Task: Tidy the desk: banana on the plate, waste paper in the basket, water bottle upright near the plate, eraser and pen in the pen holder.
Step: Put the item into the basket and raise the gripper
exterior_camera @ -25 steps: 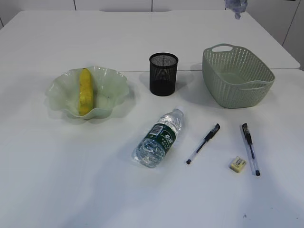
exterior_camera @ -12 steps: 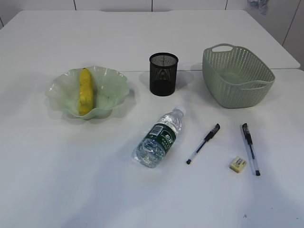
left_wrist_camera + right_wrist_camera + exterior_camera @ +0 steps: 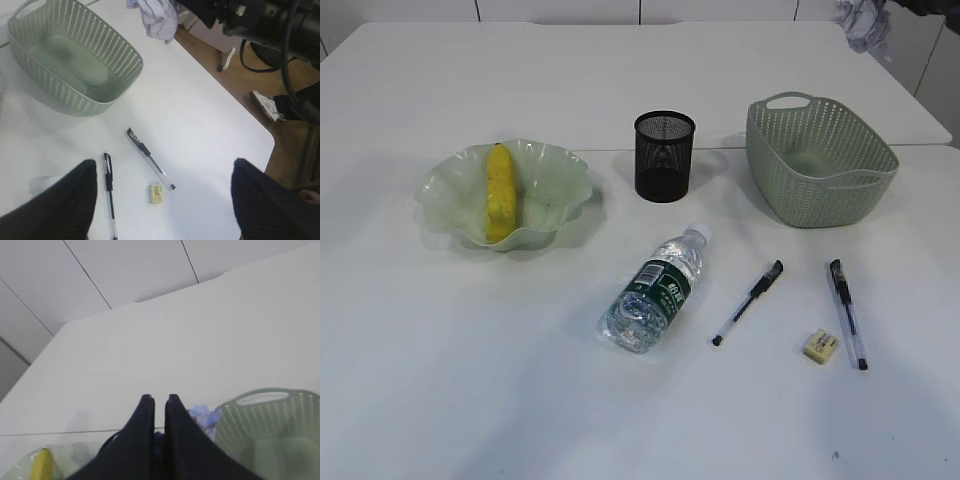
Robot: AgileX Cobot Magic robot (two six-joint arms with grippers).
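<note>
Left hand [image 3: 164, 167] is spread wide and empty, hanging above the row nearest me in front of the basket [image 3: 800, 195]: eraser [image 3: 820, 346] and two pens [image 3: 748, 302] [image 3: 847, 312], all flat on the worktop [image 3: 470, 380]. None of it matters for this step, so I'd park that arm where it is.

Water bottle [image 3: 655, 292] is on its side, front-left of the basket. Pen holder [image 3: 664, 157] stands just left of the basket, empty as far as I can tell. Plate [image 3: 445, 185] is well left of the basket, with the banana [image 3: 500, 193] in it, so that part looks finished.

Right hand [image 3: 159, 399] is pinched shut on the waste paper [image 3: 863, 22]. The wad hangs high, past the basket's far right corner. From the wrist view it sits beside the far handle, not over the opening.

Step in hand, as I read it, is paper into basket. How I'd run it:
- bring the wad toward me and left until it's over the middle of the basket, not the rim
- come down before letting go; crumpled paper is light and will likely drift or bounce off the wall from a high drop
- open fully, pause, and check the wad isn't snagged on a finger
- lift straight up so the handle isn't clipped

Basket looks light, so any rim contact could shove it.
</note>
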